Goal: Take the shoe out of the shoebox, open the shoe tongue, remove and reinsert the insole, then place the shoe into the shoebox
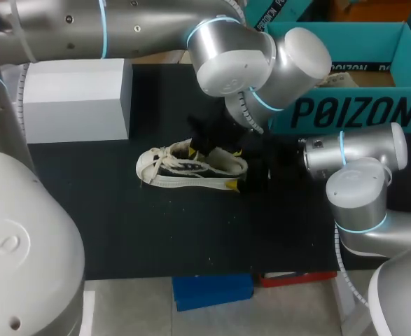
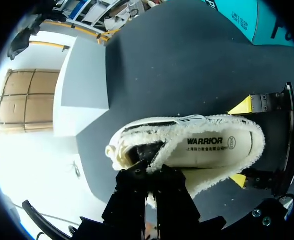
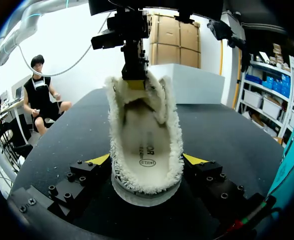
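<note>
Black matting (image 1: 121, 224) covers the table, and there's the fleece-lined shoe (image 1: 191, 168) at mid-table, out of the teal shoebox (image 1: 359, 112) behind it. Now the right gripper (image 3: 147, 161) clamps the heel from both sides, the left gripper (image 2: 152, 175) pinches the fleece by the tongue. A white box (image 1: 75, 98) stands far left.

Overhead light is bouncing off the left arm (image 1: 121, 28) in soft highlights while the black surface (image 1: 121, 231) is soaking most of it up, so the shoe (image 1: 191, 168) is standing out clearly against it. From the left wrist the white box (image 2: 81, 85) is blowing out into glare. From the right wrist, bright backlight is pouring in behind the shoe, though its fleece is catching even light.
</note>
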Tool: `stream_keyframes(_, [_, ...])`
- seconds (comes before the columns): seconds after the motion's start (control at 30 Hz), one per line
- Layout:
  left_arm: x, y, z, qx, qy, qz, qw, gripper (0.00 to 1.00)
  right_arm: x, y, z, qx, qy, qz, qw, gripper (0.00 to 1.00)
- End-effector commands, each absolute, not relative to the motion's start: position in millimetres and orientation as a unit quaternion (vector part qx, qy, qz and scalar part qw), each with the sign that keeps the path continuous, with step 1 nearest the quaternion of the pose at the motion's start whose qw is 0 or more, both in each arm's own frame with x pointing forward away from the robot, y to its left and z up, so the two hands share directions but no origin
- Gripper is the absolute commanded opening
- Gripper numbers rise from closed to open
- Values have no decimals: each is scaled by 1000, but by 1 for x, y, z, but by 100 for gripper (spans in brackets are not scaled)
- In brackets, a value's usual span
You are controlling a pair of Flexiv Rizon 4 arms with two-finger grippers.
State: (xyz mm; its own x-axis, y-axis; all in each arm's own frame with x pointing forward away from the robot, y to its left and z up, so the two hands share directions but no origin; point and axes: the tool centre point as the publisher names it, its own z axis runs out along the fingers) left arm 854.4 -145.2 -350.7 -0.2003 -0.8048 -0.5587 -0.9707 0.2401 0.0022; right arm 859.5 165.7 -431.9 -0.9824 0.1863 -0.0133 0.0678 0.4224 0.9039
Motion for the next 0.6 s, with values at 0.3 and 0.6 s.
stream_keyframes(0.3, [847, -109, -330, -615, 738, 156, 229, 0, 860, 168, -434, 77, 841, 532, 57, 0])
stream_keyframes(0.6, [840, -82, -347, -630, 721, 179, 227, 0, 860, 168, -434, 77, 841, 532, 57, 0])
